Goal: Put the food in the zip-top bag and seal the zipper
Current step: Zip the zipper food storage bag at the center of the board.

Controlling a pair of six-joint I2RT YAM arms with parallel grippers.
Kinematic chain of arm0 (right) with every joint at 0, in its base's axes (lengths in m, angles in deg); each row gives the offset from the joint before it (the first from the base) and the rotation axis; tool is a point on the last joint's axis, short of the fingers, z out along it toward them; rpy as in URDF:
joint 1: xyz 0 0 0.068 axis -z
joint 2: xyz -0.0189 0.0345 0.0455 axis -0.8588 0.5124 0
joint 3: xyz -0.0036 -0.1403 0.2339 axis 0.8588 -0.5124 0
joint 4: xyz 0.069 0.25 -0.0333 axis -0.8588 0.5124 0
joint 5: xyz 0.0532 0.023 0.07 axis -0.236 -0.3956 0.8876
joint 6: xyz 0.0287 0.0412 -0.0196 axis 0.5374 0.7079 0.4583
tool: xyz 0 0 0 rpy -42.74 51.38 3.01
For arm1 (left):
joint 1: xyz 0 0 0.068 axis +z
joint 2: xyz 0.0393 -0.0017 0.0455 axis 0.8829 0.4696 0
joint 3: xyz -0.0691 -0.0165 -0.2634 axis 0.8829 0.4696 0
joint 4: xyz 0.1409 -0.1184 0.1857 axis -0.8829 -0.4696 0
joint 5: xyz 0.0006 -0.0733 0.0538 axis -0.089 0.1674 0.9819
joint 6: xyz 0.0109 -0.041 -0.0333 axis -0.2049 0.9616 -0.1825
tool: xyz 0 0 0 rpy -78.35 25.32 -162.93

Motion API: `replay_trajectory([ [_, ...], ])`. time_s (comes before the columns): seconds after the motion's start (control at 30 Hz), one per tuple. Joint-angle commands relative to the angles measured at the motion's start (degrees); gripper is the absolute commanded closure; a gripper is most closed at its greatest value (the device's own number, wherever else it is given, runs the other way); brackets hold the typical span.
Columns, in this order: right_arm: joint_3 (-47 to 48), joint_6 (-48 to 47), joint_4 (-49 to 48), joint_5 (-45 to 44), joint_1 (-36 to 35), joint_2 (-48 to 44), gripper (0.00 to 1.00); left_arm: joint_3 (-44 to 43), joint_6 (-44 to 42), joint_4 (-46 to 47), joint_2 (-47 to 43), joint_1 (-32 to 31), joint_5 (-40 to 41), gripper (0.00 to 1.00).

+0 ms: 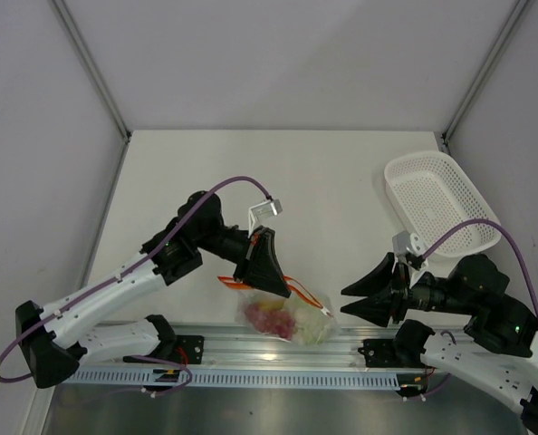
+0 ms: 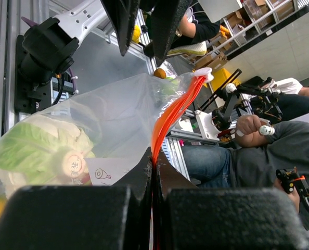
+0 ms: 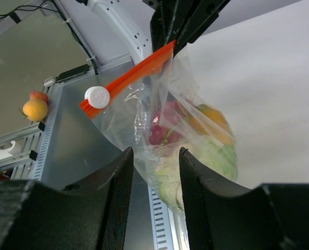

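The clear zip-top bag hangs at the table's near edge with the food inside: dark red grapes, a yellow-orange fruit and a green and whitish piece. My left gripper is shut on the orange-red zipper and holds the bag up by it. A white slider sits at the strip's end. My right gripper is open and empty just right of the bag; in the right wrist view the bag's lower part lies ahead of its jaws.
A white oval mesh basket stands at the back right. A metal rail runs along the near edge under the bag. Two small orange fruits lie beyond the rail, off the table.
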Motion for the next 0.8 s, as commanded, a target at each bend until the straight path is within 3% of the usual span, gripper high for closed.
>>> replay_trajectory([
  [0.0,0.01,0.58,-4.68,4.2,-0.12,1.28,0.57,-0.28,2.9,6.06,-0.99,0.93,-2.87,0.99],
  [0.13,-0.86,1.98,-7.58,5.44,-0.21,1.55,0.57,-1.42,3.7,6.94,0.15,1.2,-3.14,0.99],
  [0.33,-1.31,1.72,-8.99,4.47,-0.21,1.28,0.45,-1.16,7.39,10.54,2.17,1.37,-2.52,1.0],
  [0.77,-1.57,1.63,-8.38,5.09,-0.21,0.58,0.48,-2.48,9.15,11.87,4.81,1.46,-1.64,1.0],
])
